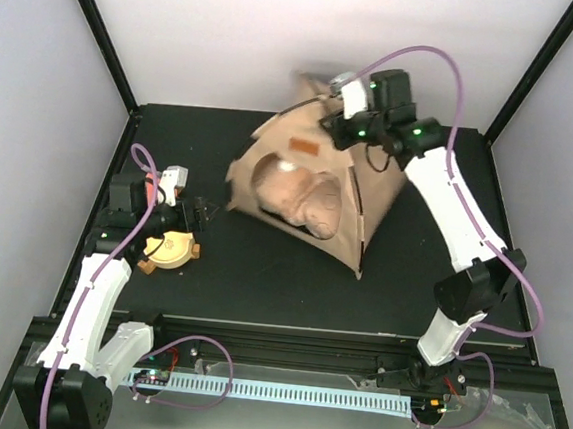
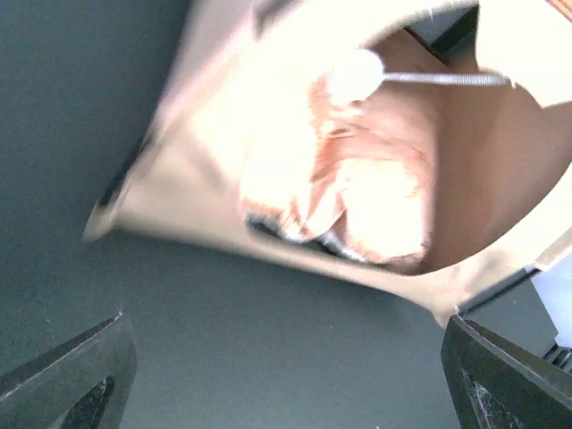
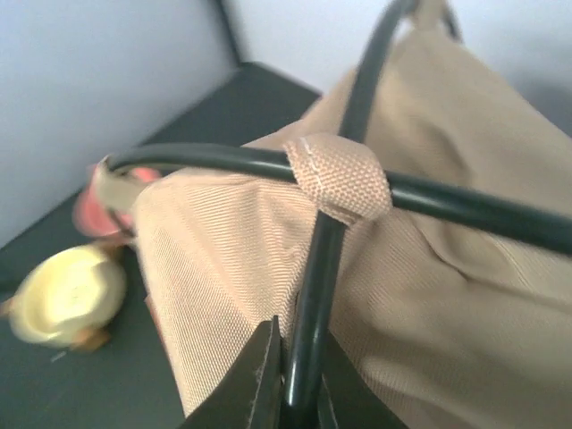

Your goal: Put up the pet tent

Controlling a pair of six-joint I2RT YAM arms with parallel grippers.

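The pet tent (image 1: 310, 176) stands at the back middle of the black table, tan canvas with a round opening toward the left arm. A beige pillow (image 1: 306, 201) lies inside it. My right gripper (image 1: 337, 124) is at the tent's top, shut on a thin black pole (image 3: 313, 295) just below the fabric loop (image 3: 344, 179) where the two poles cross. In the left wrist view the tent (image 2: 206, 179) fills the upper half, with a white ball (image 2: 355, 76) hanging on its string in the opening. My left gripper (image 1: 196, 213) stands open and empty to the tent's left, its fingers (image 2: 80, 375) wide apart over bare table.
A round yellow and tan object (image 1: 171, 253) lies on the table beside the left arm, and the right wrist view shows this yellow object (image 3: 67, 295) too. Black frame posts (image 1: 97, 27) and pale walls close in the table (image 1: 260, 283) at the back and sides.
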